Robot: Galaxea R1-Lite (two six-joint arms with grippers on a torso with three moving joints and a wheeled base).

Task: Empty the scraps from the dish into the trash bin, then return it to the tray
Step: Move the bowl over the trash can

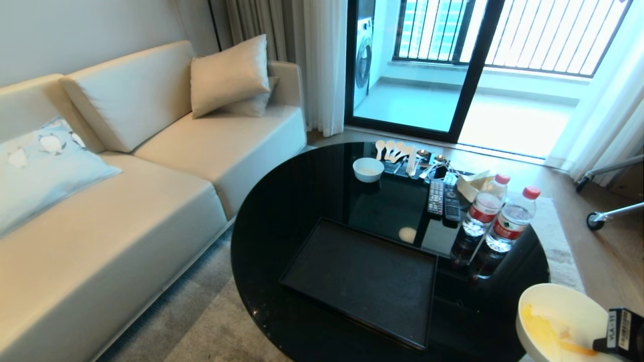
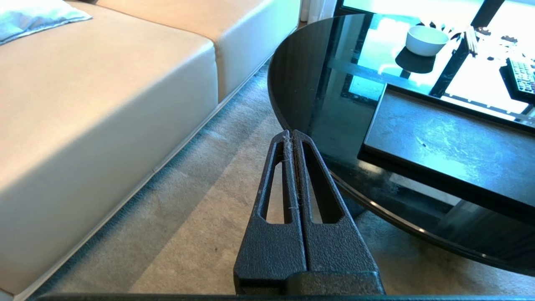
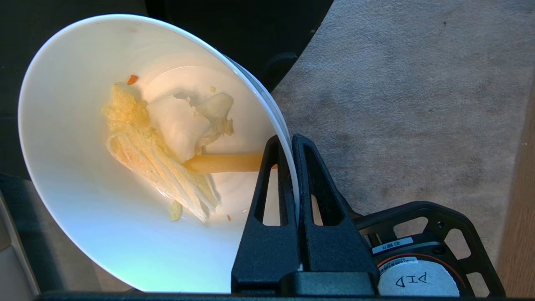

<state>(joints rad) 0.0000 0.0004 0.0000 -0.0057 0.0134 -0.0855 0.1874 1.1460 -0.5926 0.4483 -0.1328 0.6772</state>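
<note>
The right gripper [image 3: 291,144] is clamped on the rim of the dish [image 3: 83,217], one finger inside and one outside, and holds it tilted off the table's near right edge, above the grey carpet [image 3: 397,104]. Soft yellow, white and orange scraps [image 3: 167,138] stick to its smooth glossy inside. The matte black tray [image 1: 362,276] lies on the shiny round black table [image 1: 282,211]. The left gripper [image 2: 291,136], pressed together with nothing in it, hangs low beside the table.

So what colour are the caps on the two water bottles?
Red, on both water bottles; clearest in the head view.
</note>
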